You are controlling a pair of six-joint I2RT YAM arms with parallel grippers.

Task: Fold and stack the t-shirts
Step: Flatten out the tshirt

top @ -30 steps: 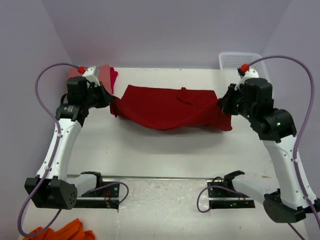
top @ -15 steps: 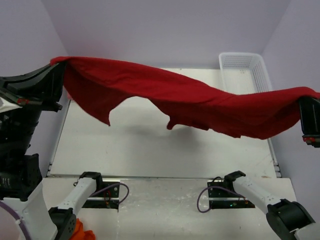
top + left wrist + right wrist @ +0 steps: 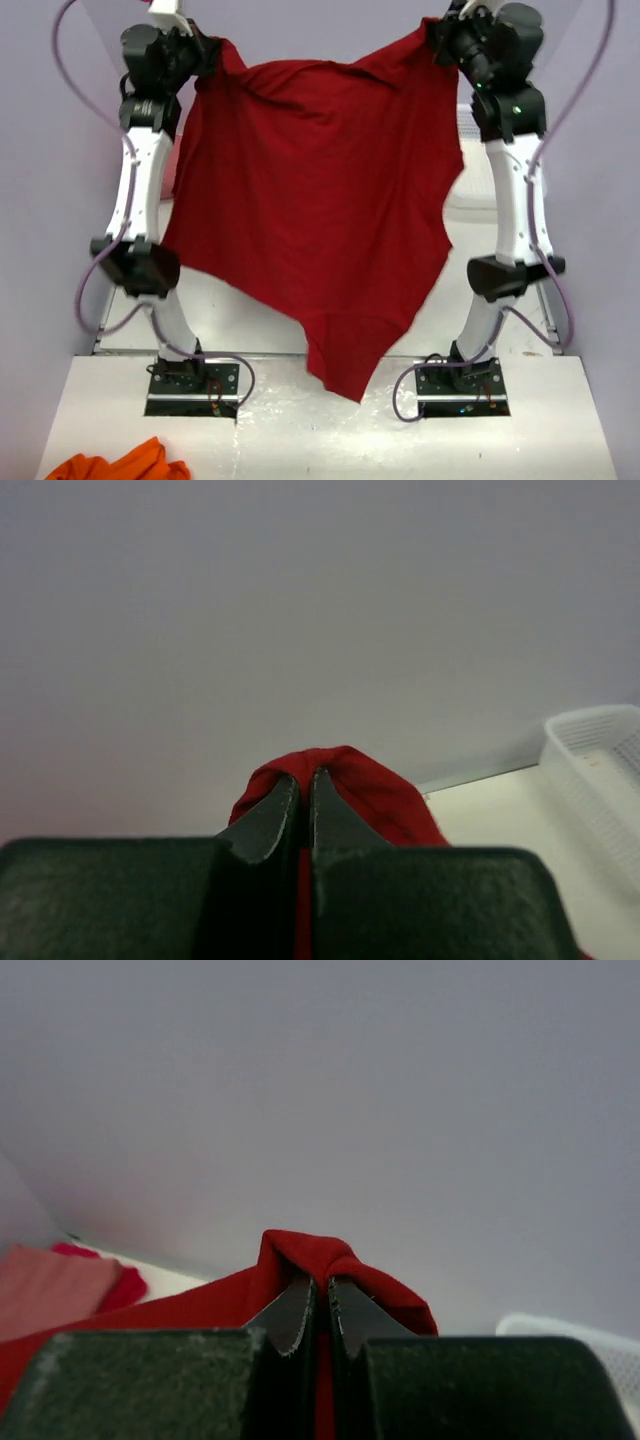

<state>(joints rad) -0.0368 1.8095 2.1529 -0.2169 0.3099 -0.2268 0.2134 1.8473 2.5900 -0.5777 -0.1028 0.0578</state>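
The dark red t-shirt (image 3: 310, 200) hangs spread in the middle of the frame, above the counter (image 3: 232, 322). Left jaws at upper left and right jaws at upper right each pinch a top corner tightly. I judge this the spreading step; next, it must be laid flat and smooth.

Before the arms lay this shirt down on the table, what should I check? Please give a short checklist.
1. Left tool shut on the dark red shirt: ok.
2. Right tool shut on it: ok.
3. Lower edge level: not ok, it droops to one point.
4. Table under it free: cannot tell, the shirt hides it.
5. Pink shirt lying off to the side: ok.
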